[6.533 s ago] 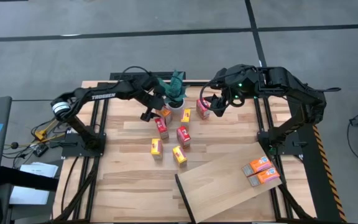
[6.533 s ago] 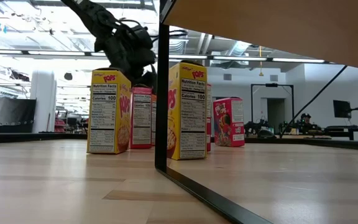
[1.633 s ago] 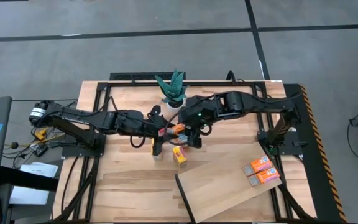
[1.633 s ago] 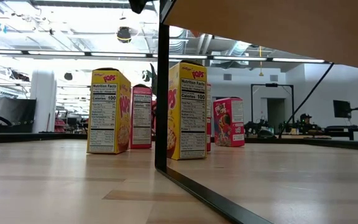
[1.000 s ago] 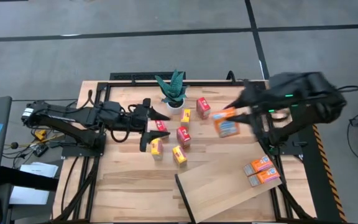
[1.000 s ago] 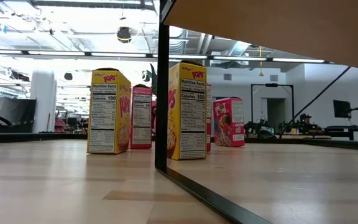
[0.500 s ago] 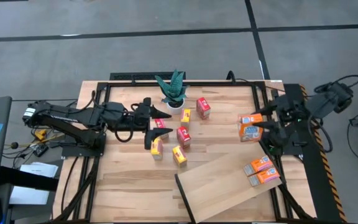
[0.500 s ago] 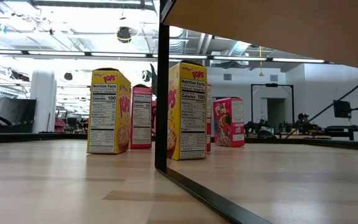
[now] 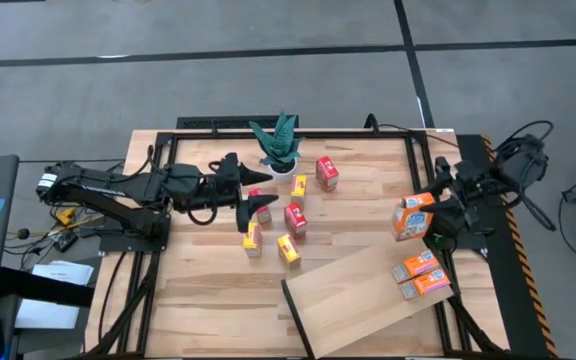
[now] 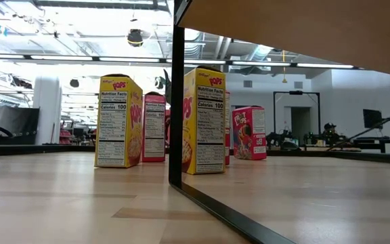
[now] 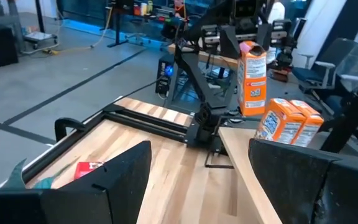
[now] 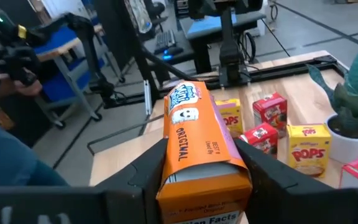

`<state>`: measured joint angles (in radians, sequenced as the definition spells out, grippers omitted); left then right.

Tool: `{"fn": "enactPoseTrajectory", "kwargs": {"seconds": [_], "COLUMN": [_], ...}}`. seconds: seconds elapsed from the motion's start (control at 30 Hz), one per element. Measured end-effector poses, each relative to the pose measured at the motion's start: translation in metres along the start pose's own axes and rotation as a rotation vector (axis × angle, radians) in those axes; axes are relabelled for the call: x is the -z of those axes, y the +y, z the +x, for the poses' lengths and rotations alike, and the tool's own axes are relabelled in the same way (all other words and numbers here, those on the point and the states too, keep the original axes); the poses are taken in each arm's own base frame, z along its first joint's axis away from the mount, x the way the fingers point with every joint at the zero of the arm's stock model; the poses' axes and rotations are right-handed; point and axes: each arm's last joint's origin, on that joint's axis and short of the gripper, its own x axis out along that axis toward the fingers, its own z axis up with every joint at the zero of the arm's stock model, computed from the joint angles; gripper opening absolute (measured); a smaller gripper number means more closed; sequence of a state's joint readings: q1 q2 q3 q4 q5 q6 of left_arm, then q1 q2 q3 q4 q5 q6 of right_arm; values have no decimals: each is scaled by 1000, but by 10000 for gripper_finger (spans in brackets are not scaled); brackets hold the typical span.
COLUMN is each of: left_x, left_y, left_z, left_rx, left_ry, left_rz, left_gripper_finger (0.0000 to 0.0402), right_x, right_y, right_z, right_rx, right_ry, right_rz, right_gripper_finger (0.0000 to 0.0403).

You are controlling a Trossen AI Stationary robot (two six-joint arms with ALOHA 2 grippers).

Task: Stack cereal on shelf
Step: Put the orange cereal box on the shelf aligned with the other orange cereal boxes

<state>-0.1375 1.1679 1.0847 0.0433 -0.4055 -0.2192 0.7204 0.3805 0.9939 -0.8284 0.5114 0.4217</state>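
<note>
My right gripper (image 9: 426,208) is shut on an orange cereal box (image 9: 412,218) in the air near the table's right edge, just beyond the shelf (image 9: 353,298), a pale board with a dark edge. Two orange boxes (image 9: 421,275) lie on the shelf's right end. Red and yellow cereal boxes (image 9: 294,218) stand on their bottoms at mid-table. My left gripper (image 9: 251,188) hovers open over the leftmost of them, with nothing between its fingers (image 11: 126,180). My right gripper pinches the orange box between its two fingers (image 12: 149,169), one on each of two opposite faces (image 12: 174,169). The fingers come about level from the table's right side. The box is lifted clear of the table and stands nearly upright in the left wrist view (image 11: 252,78).
A green potted plant (image 9: 279,145) stands at the far middle of the table. The shelf's raised dark edge (image 10: 176,102) stands in front of the yellow boxes (image 10: 118,122) in the low view. Bare planks lie between the box cluster and the right arm.
My right gripper has carried the orange box from above mid-table toward the right edge and a little nearer, sinking as it went; the box stays clear of the table. My left gripper has risen and has turned a lot at the wrist.
</note>
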Motion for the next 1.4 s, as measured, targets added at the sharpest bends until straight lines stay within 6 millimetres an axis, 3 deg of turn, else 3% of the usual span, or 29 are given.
{"fn": "enactPoseTrajectory", "kwargs": {"seconds": [0.33, 0.73, 1.17, 1.4], "left_x": [5, 26, 19, 19], "left_y": [0, -5, -6, -6], "left_z": [5, 28, 29, 29], "left_rx": [-29, -46, -31, -31], "left_ry": [12, 72, -4, -5], "left_rz": [-38, -98, -117, -133], "left_gripper_finger": [261, 261, 261, 261], "right_x": [36, 40, 41, 56], "right_y": [-11, -6, -3, 0], "right_z": [6, 14, 20, 32], "right_rx": [-19, -49, -46, -60], "right_ry": [53, 110, 128, 133], "right_rz": [22, -3, -46, -46], "right_gripper_finger": [190, 196, 187, 192]}}
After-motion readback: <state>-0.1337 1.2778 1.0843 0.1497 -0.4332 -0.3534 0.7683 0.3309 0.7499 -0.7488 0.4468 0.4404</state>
